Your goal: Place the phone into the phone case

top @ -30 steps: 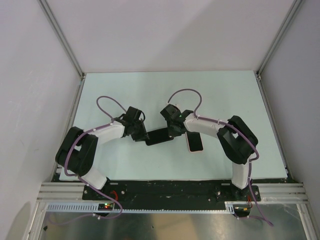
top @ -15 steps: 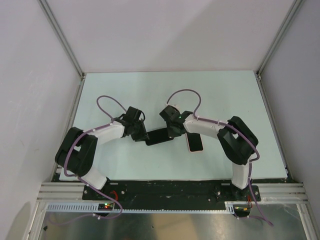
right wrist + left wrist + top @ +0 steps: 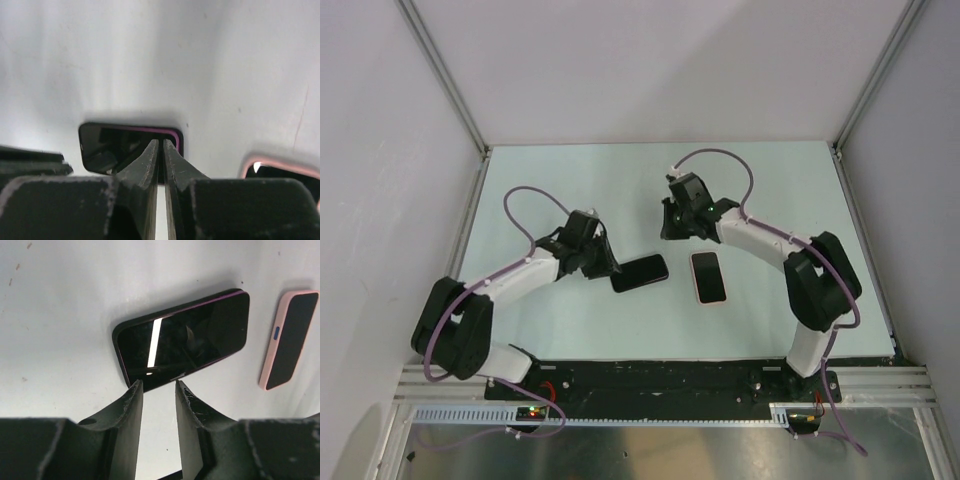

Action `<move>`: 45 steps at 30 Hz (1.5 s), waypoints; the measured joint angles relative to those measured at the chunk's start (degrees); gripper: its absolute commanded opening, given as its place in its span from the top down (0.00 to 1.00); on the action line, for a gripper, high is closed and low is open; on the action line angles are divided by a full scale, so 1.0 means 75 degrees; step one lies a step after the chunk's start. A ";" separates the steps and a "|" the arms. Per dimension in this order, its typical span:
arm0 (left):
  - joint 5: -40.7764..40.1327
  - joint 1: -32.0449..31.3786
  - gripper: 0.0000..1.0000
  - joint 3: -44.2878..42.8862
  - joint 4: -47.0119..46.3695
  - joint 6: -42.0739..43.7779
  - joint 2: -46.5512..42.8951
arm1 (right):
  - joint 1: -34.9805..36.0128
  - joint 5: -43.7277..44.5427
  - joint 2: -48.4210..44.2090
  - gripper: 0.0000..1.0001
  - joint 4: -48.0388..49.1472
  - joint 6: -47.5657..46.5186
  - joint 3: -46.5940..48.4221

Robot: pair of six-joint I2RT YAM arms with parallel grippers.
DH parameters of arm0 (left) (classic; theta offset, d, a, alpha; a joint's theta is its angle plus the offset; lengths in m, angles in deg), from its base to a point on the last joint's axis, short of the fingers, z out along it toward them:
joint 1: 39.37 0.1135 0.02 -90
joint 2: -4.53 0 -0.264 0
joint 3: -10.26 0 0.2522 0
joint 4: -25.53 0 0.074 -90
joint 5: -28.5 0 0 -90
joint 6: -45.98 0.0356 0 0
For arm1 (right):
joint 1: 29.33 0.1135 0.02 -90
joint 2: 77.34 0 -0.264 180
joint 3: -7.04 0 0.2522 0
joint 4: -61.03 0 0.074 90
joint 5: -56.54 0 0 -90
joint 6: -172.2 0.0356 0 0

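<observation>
The phone is a black slab with a purple edge, lying flat screen-up on the table; it also shows in the left wrist view and the right wrist view. The pink phone case lies flat just right of it, dark inside, apart from the phone; it also shows in the left wrist view and the right wrist view. My left gripper is open and empty at the phone's left end. My right gripper is shut and empty, raised behind the phone.
The pale table is fenced by white walls on the left, back and right. A metal rail runs along the near edge by the arm bases.
My right gripper has lifted off the phone and drawn back toward the far side, uncovering the case. My left arm has risen a little, its gripper still at the phone's left end. The phone stays put.
</observation>
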 measured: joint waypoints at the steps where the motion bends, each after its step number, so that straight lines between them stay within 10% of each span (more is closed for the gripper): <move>1: -0.0003 -0.0020 0.64 0.0023 -0.0006 -0.0003 -0.0102 | -0.0102 -0.0152 0.0128 0.88 0.0050 -0.0052 0.0169; 27: -0.0140 -0.1507 0.75 0.0277 -0.0819 -0.1282 0.1116 | -0.0286 -0.2037 0.2955 0.92 -0.0513 -0.1070 0.2098; 45: 0.0676 -0.0265 0.76 0.0382 -0.0490 -0.0924 0.1072 | -0.0099 -0.1478 0.0455 0.93 0.1547 0.0079 -0.1824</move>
